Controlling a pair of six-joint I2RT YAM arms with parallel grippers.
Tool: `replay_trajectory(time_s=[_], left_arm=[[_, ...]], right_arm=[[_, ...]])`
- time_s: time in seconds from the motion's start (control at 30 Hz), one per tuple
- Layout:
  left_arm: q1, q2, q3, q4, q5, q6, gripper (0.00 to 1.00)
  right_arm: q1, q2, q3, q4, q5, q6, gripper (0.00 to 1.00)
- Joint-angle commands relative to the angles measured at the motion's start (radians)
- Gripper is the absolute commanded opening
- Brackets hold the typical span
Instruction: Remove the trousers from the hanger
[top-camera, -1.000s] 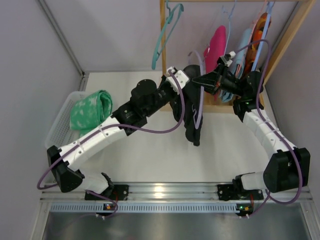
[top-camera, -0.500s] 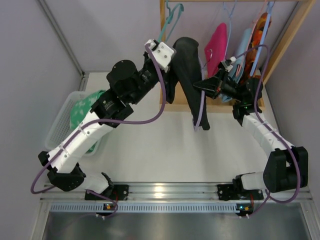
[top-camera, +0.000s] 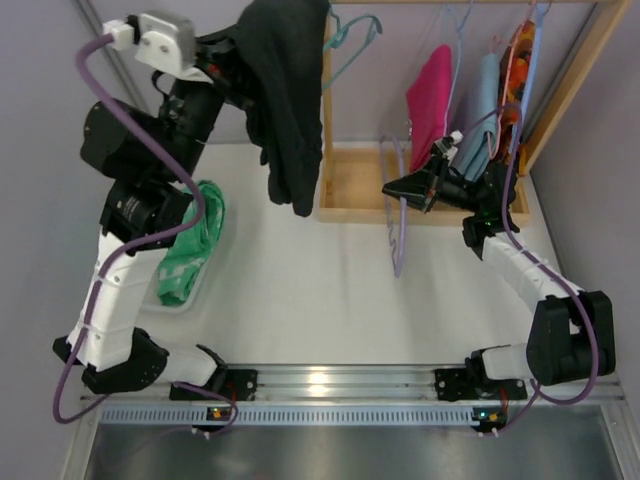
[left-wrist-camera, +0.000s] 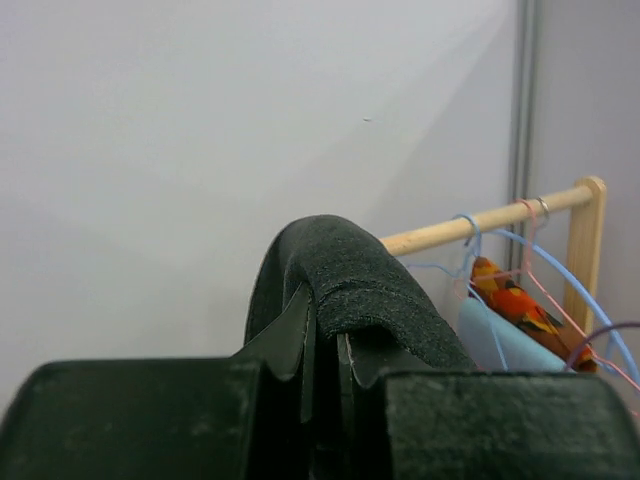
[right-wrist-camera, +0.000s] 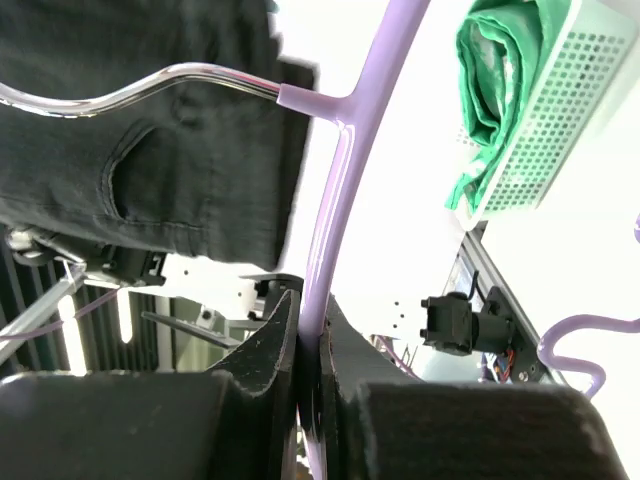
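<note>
Left gripper (top-camera: 238, 62): clamped on the black trousers (top-camera: 290, 110), hoisted upper left.
Right gripper (right-wrist-camera: 308, 318): pinching the purple hanger (right-wrist-camera: 345, 108), right of centre.

Black trousers (top-camera: 290, 100) are up high just left of centre. They're folded over and pinched in the closed left gripper (left-wrist-camera: 325, 345), with the rest hanging down in a loose, crumpled drape. They're well apart from the lilac hanger (top-camera: 398, 215), which dangles from the clamped right gripper (right-wrist-camera: 310, 310) in front of the wooden rack (top-camera: 570, 90). The mint-green patterned trousers (top-camera: 190, 250) are bunched up in the white basket (right-wrist-camera: 560, 110) on the left. The magenta pink trousers (top-camera: 432, 92), light blue trousers (top-camera: 480, 110) and orange patterned trousers (top-camera: 520, 55) hang side by side on the rack, pink leftmost and orange rightmost.
</note>
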Motion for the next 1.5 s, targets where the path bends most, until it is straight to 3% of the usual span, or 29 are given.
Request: replay_trajectory(time_s=[0.0,0.23,0.4,0.57,0.67,1.0,1.1,1.27,1.37,1.47], left_arm=[[0.131,-0.083,0.041,0.175,0.09,-0.246,0.0],[0.451,-0.285,-0.146,0.171,0.086,-0.385,0.0],[0.807,-0.523,-0.383,0.163,0.055,-0.429,0.0],[1.046,-0.661,-0.484,0.041,-0.127,-0.371,0.0],[1.132,-0.719,-0.574,-0.007,-0.227,-0.324,0.0],[1.145,-0.802,-0.911,0.002,-0.445,-0.078,0.0],[1.145,-0.796,-0.997,0.028,-0.453,-0.025,0.0],[1.144,-0.692,-1.088,0.097,-0.338,-0.015,0.0],[1.144,-0.609,-1.085,0.129,-0.185,-0.064,0.0],[1.134,-0.459,-1.047,0.128,-0.121,-0.13,0.0]], right_arm=[[0.0,-0.034,0.006,0.019,-0.006,-0.037,0.0],[0.021,-0.051,0.041,-0.065,-0.01,-0.103,0.0],[0.046,-0.06,0.081,-0.125,-0.013,-0.14,0.0],[0.058,-0.069,0.118,-0.206,-0.024,-0.196,0.0],[0.07,-0.067,0.132,-0.225,-0.032,-0.213,0.0],[0.084,-0.063,0.189,-0.24,-0.062,-0.222,0.0],[0.084,-0.069,0.196,-0.261,-0.063,-0.235,0.0],[0.086,-0.072,0.215,-0.264,-0.056,-0.236,0.0],[0.086,-0.08,0.235,-0.287,-0.052,-0.251,0.0],[0.084,-0.101,0.244,-0.33,-0.047,-0.278,0.0]])
